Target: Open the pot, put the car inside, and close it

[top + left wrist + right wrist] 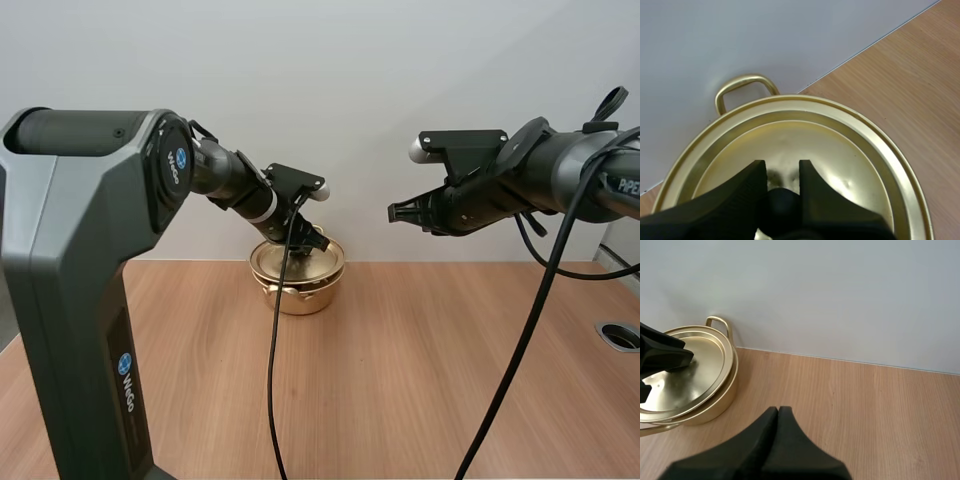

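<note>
A gold pot [298, 285] stands at the back of the wooden table by the wall, its gold lid [840, 150] resting on it. My left gripper [312, 240] is down on the lid's centre. In the left wrist view its fingers [747, 185] pinch the lid's dark knob [782, 200] between them. The right wrist view has the pot [722, 395] and lid [700, 360] with the left arm's fingers [670, 357] on top. My right gripper [395, 212] hovers in the air to the right of the pot, its fingers [778, 412] together as one wedge, holding nothing.
One looped pot handle [742, 85] faces the white wall. A round cable hole [622, 334] sits at the table's right edge. Bare wood [420, 380] stretches in front of and to the right of the pot.
</note>
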Action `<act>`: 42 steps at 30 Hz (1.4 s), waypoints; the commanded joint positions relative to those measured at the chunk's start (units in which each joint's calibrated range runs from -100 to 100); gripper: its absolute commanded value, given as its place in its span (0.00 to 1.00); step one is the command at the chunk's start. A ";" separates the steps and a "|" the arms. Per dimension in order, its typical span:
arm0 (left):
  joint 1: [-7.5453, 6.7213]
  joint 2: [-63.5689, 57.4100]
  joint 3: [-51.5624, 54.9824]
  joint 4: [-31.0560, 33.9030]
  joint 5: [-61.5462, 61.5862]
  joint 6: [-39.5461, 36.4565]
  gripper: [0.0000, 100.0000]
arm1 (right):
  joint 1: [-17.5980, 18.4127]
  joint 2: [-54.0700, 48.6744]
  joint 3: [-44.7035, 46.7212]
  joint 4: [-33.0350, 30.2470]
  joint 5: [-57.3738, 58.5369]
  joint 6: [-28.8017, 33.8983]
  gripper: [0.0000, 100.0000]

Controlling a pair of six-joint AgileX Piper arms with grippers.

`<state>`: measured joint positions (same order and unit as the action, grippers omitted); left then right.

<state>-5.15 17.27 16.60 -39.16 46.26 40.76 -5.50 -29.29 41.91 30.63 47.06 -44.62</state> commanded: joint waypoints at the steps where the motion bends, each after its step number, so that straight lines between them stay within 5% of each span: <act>1: -0.03 0.01 -0.07 -0.05 -0.04 -0.07 0.58 | -0.02 0.01 0.07 0.09 0.02 -0.06 0.00; 8: -0.03 -1.58 -0.07 0.15 0.13 -1.93 0.57 | -0.02 0.01 0.07 0.36 0.23 -0.06 0.00; 10: 0.06 -3.91 -0.07 0.15 -1.30 -3.12 0.39 | -0.02 0.01 0.07 0.36 0.23 -0.06 0.00; 12: 0.06 -6.78 -0.07 0.30 -4.05 -3.12 0.02 | -0.02 0.01 0.07 0.46 0.40 -0.06 0.00; 13: 0.21 -8.59 -0.07 0.61 -5.46 -3.12 0.00 | -0.02 0.01 0.07 1.01 0.41 -0.06 0.00; 24: 3.24 -26.14 -0.07 -1.20 13.17 -8.84 0.00 | -0.02 0.00 -0.19 6.79 -0.42 0.49 0.00; 26: 3.28 -28.70 0.73 0.22 13.14 -14.81 0.00 | -0.02 -0.81 0.12 6.79 -4.48 2.11 0.00; 28: 3.28 -32.54 4.90 5.75 0.52 -24.21 0.00 | -0.02 -2.66 0.43 6.67 -8.47 3.93 0.00; 33: 2.18 -44.13 20.85 13.68 -28.44 -28.71 0.00 | 1.79 -9.98 4.45 0.73 -20.89 4.36 0.00; 42: 3.18 -66.04 44.79 13.89 -40.31 -28.71 0.00 | 3.56 -30.83 21.57 -3.52 -35.55 4.47 0.00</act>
<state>-2.31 -37.77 43.86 -25.40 36.63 12.01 -1.94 -50.86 57.21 27.14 14.78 -40.13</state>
